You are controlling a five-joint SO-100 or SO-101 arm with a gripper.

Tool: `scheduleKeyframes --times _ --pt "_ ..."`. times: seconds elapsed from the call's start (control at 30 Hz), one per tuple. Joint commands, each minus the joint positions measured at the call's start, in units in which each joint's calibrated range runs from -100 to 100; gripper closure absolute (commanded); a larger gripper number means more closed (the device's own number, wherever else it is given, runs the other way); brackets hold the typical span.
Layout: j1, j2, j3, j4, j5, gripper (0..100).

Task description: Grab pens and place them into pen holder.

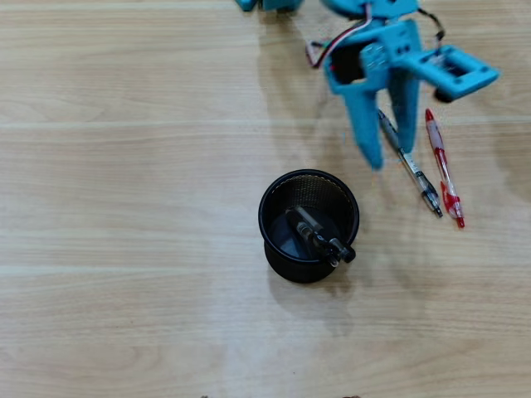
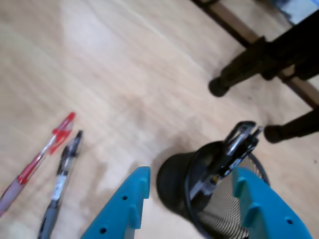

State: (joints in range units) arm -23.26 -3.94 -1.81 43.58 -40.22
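My hand: fingers spread apart, nothing between them, raised over the counter.
Grey-and-clear pen: on the counter, its upper end under my fingertips in the overhead view, long axis slanting down and right.
Red-and-clear pen: just beside it, nearly parallel, farther from me.
Pen holder: down-left of my hand, two dark pens leaning inside.
Writing: none I can read.
Next, I judge: drop onto the grey-and-clear pen.

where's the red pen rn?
Overhead view: the red pen lies flat on the table, right of the grey pen and up-right of the pen holder, beside the gripper.
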Motion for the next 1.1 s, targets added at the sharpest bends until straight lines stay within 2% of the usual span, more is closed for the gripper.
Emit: scheduleKeyframes --times 0.0,0.13,0.27,0.63,0.7,0.8,1.07 --pt "-8.7 0.0 -4.6 17.1 -0.9 78" --pt "-12.3 10.9 -5.4 23.2 -9.0 78" --pt "-14.6 22.0 -5.8 23.8 -13.5 78" --pt "-14.8 33.2 -12.2 24.0 -13.9 78" --pt "-14.9 33.4 -12.0 24.0 -14.0 82" --pt "-14.2 33.4 -12.0 24.0 -14.5 98" --pt "-10.5 28.2 -14.7 24.7 -14.8 98"
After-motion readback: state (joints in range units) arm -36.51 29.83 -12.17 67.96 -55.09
